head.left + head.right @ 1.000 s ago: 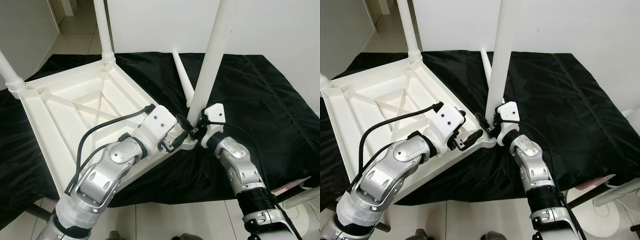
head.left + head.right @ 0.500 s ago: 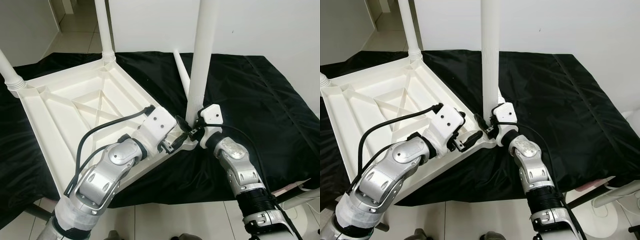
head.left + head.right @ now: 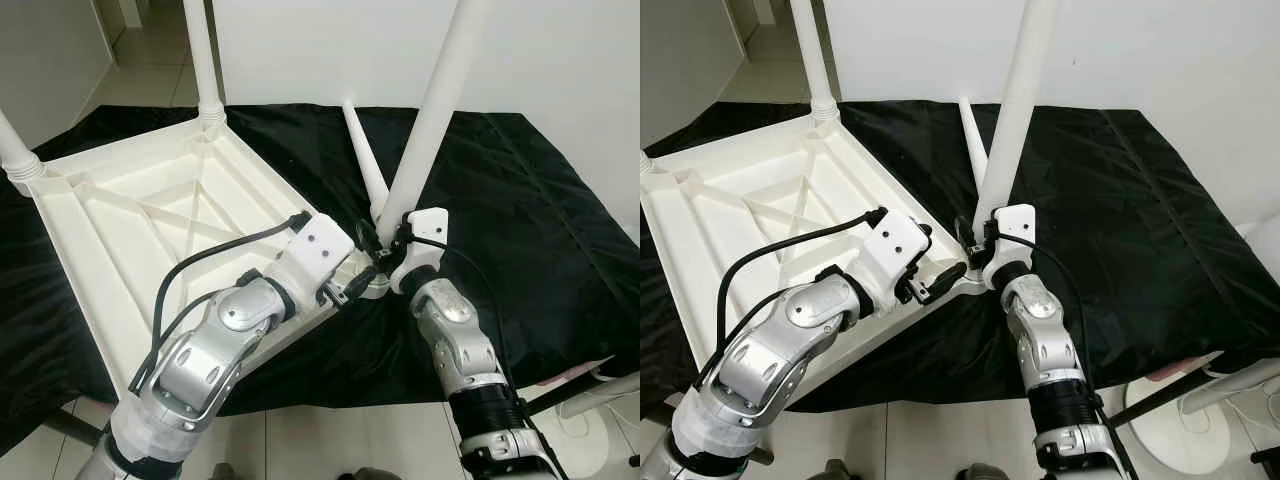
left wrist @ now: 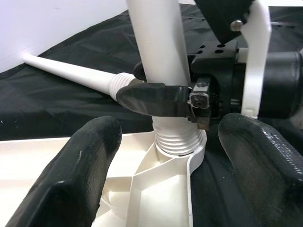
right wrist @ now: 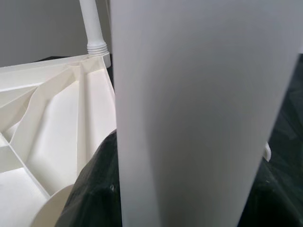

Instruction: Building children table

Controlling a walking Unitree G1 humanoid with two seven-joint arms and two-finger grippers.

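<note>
A white children's table top [image 3: 120, 230] lies upside down on a black cloth. My right gripper [image 3: 385, 252] is shut on the lower end of a white leg [image 3: 432, 115]. That leg leans to the right, and its threaded end [image 4: 177, 139] sits in the near corner socket. My left gripper [image 3: 348, 287] is open at that same corner, with its fingers [image 4: 85, 170] on either side of the socket. A loose leg [image 3: 362, 160] lies on the cloth behind the corner. Up close, the held leg [image 5: 199, 118] is a broad white column.
Two legs stand upright in the table top's far corner [image 3: 205, 60] and left corner [image 3: 15, 150]. The black cloth [image 3: 540, 200] stretches away to the right. A white wall stands behind, and pale floor tiles [image 3: 330, 440] lie below the near edge.
The leg in my right gripper swung from leaning right to upright, then back to leaning right. My left gripper stayed at the corner. The camera shifted slightly.
</note>
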